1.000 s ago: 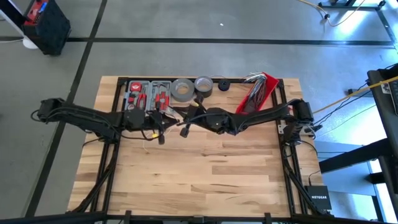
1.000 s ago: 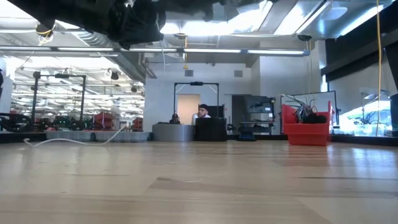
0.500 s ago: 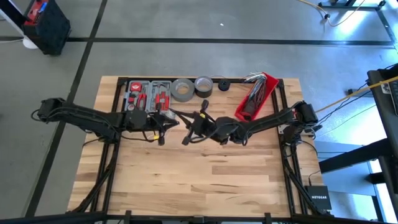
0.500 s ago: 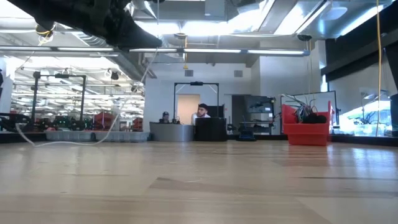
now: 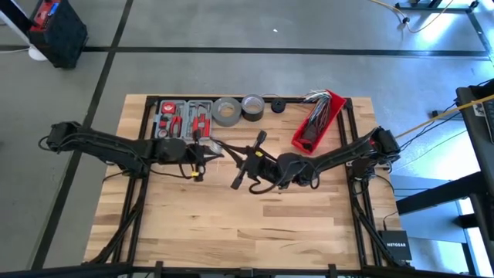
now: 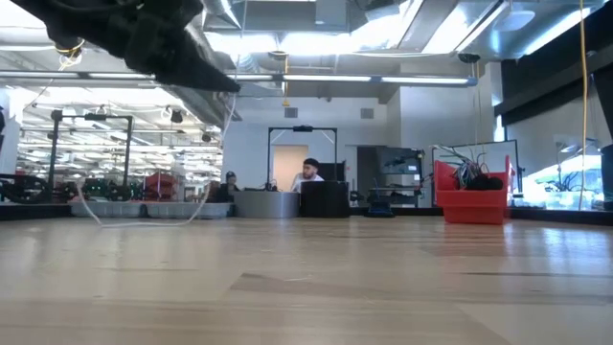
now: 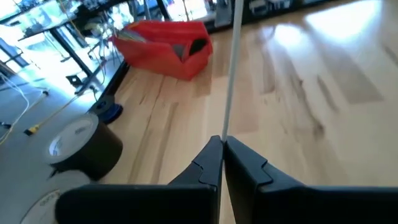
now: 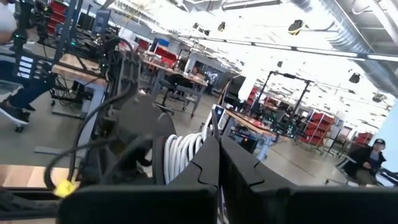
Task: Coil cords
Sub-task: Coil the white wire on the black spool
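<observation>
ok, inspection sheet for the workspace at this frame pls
Surface: wooden table, near half bare.
Job's things: white cord, thin, pinched in the left claw; a slack loop hangs to the table.
Clutter: tool case, two grey tape rolls, red bin of wires, all along the far edge.
Grippers: left claw shut on the cord; right claw shut mid-table.
Cables: yellow cable off the right side.
Surroundings: person at a desk behind.

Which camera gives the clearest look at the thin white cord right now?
The left wrist view: the thin white cord runs taut from the shut left gripper. The low view shows a faint sagging loop; the high view, barely a trace; the right wrist view, white coils.
</observation>
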Robot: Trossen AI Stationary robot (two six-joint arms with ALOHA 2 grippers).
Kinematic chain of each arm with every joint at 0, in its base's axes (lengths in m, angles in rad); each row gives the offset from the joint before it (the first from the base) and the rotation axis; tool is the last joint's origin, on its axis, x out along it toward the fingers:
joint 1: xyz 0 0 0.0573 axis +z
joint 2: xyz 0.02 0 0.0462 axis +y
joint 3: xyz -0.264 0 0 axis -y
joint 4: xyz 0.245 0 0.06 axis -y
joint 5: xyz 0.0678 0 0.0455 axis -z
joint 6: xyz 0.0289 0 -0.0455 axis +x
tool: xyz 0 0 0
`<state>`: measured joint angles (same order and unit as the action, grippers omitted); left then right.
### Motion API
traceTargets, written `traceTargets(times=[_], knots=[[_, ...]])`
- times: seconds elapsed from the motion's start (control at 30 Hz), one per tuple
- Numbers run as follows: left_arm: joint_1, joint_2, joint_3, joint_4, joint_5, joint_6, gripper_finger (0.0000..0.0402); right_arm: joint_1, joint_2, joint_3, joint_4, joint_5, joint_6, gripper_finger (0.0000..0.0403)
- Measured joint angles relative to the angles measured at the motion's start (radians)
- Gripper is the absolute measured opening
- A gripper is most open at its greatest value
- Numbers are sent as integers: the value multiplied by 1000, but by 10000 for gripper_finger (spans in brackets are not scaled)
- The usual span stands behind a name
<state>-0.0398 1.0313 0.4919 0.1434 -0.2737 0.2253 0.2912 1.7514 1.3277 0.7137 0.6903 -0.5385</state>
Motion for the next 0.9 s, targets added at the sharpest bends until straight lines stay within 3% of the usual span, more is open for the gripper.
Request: traceTargets(times=[0.3,0.5,0.67,0.9], knots=[[16,-42,-3,-40,-43,-4,3,-3,-2,3,-67,-18,-14,5],[16,-226,-4,-168,-126,14,2,-6,-4,4,-118,-92,-31,5],[16,-404,-4,-277,-160,0,2,-23,-4,4,-223,-223,-50,5],[15,-602,-2,-367,-156,-29,2,-64,-3,3,-343,-156,-42,5]])
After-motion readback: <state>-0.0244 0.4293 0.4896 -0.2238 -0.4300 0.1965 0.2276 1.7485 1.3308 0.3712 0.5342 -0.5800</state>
